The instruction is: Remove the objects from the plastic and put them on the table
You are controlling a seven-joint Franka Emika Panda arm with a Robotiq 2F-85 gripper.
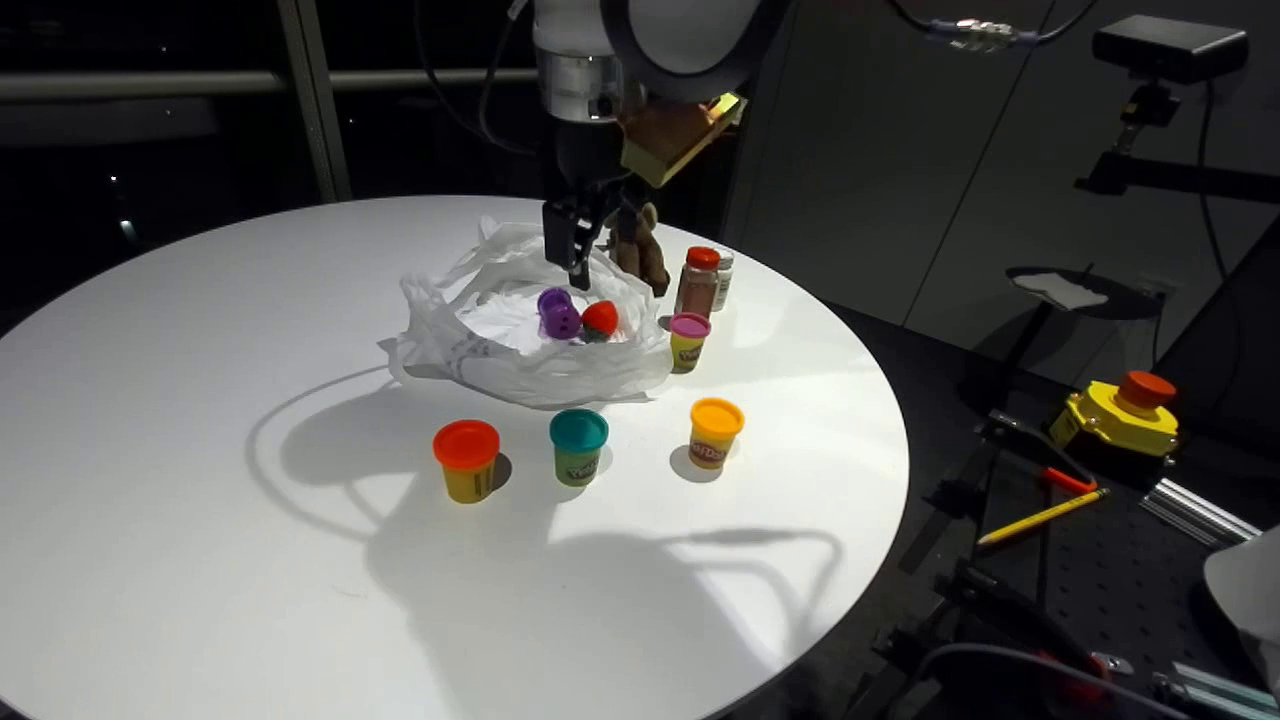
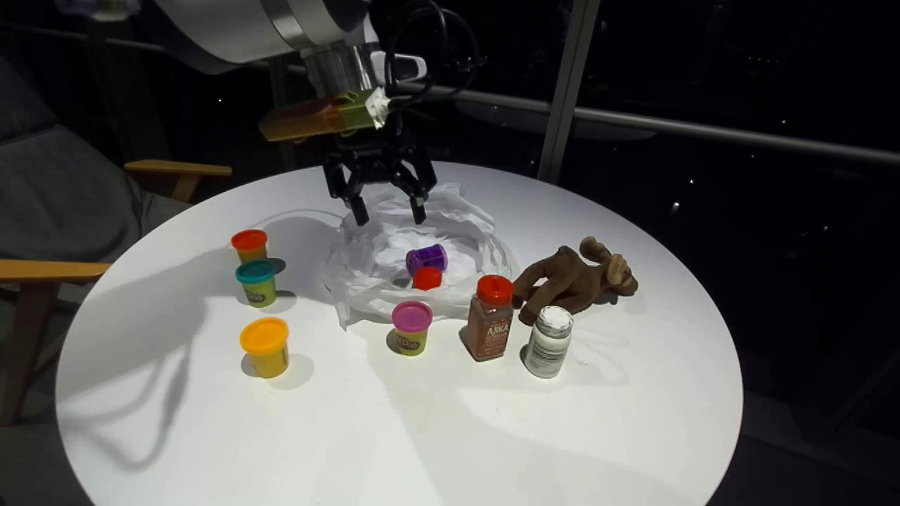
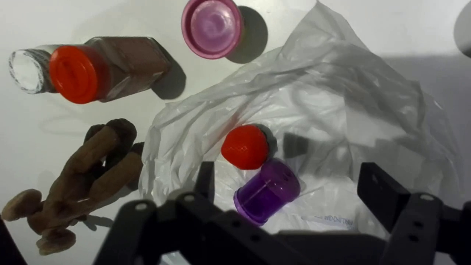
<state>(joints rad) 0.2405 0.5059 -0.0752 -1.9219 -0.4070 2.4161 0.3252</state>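
Jaws spread wide, the end effector [image 2: 389, 212] hangs above a wrinkled plastic bag [image 2: 373, 294] cradling a glossy purple cylinder [image 2: 426, 259] and rounded red toy [image 2: 427, 279], center frame.

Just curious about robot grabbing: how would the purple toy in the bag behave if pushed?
The purple toy may roll, being rounded and on its side. Its glossy surface could be slippery. The wrinkled bag beneath might slow it.
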